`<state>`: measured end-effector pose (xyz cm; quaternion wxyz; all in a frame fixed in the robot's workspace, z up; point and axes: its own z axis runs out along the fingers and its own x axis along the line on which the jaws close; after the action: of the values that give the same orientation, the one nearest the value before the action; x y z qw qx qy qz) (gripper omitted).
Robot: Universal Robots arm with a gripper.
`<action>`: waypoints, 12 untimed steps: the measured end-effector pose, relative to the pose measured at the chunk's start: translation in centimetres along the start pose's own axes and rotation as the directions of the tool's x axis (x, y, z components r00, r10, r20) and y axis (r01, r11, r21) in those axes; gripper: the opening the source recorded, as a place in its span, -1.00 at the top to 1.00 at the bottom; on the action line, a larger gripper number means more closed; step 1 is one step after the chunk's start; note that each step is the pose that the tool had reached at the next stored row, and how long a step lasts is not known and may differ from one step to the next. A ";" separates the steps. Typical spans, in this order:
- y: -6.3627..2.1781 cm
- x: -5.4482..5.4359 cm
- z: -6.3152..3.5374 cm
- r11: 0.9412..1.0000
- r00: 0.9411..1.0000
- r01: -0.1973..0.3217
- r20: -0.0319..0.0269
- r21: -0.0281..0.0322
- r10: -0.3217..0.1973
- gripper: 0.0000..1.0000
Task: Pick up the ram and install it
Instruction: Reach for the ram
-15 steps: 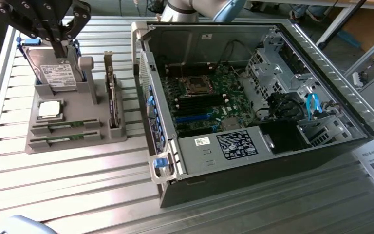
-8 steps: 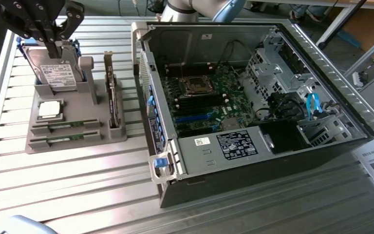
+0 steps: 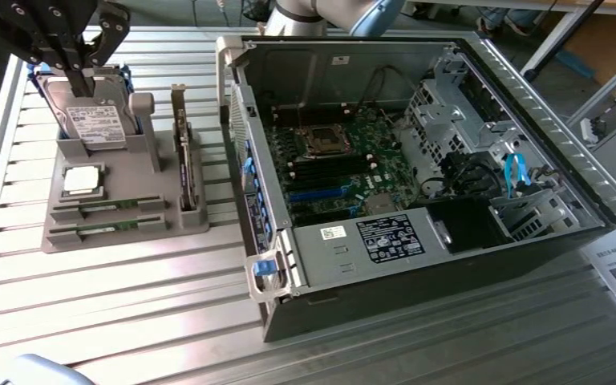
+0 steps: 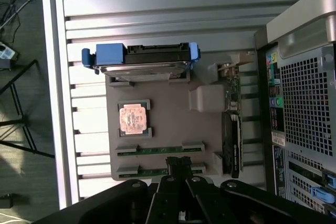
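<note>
On grey holder (image 3: 126,184) | 2 ram sticks (image 3: 110,207), 1 hard drive (image 3: 92,120) | pincer (image 3: 73,68) overhead

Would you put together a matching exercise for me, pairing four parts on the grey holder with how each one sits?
Things:
1. hard drive
2. processor chip
3. ram sticks
4. expansion card

How it sits on the grey holder:
A. on edge along the side nearest the computer case
B. flat in a square recess
C. upright in a blue carrier
D. lying in two long slots at one end

Pairs: 1-C, 2-B, 3-D, 4-A.
</note>
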<state>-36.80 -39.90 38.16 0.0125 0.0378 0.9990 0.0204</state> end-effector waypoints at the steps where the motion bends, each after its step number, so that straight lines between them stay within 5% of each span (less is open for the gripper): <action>1: 0.00 0.0 0.00 1.000 1.000 0.000 0.000 0.000 0.000 0.80; 12: -0.42 0.0 -0.01 1.000 1.000 0.000 0.000 0.000 0.000 0.80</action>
<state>-36.81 -40.32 38.16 0.0126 0.0379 0.9990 0.0204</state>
